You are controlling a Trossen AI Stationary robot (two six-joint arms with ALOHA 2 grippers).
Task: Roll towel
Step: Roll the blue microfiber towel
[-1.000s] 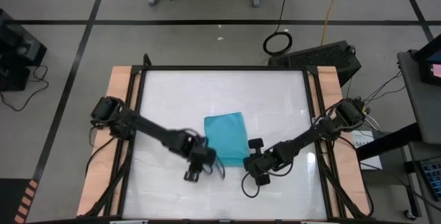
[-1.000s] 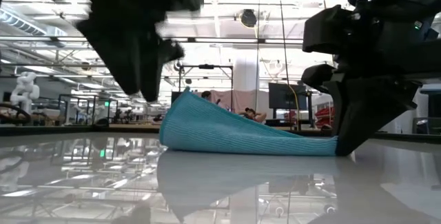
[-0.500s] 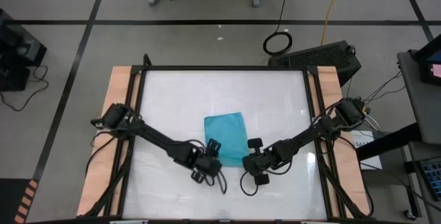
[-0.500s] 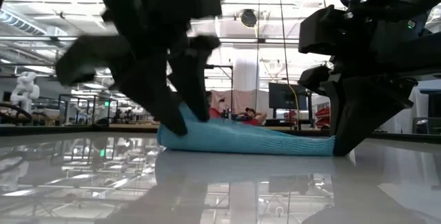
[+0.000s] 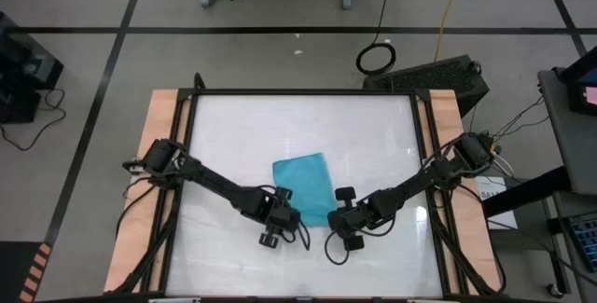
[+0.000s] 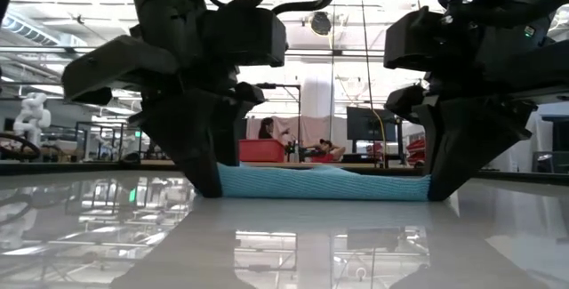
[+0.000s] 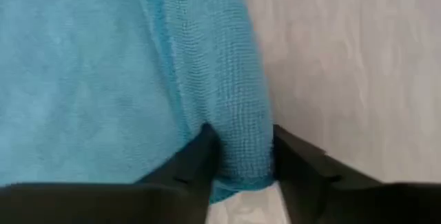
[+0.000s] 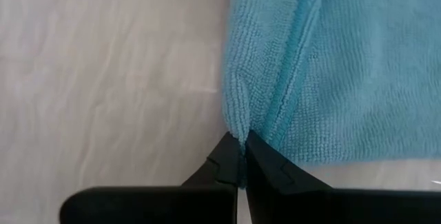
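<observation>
The towel (image 5: 304,186) lies flat on the white table (image 5: 233,126), a little toward the near edge from the middle. My left gripper (image 7: 241,156) is down at the towel's near left corner, its fingers (image 7: 200,156) set either side of a raised fold of the hem and pressing on it. My right gripper (image 8: 240,156) is down at the near right corner, fingers (image 8: 224,158) closed tight on a pinch of the cloth edge. Both grippers touch the tabletop, with the towel stretched low between them.
</observation>
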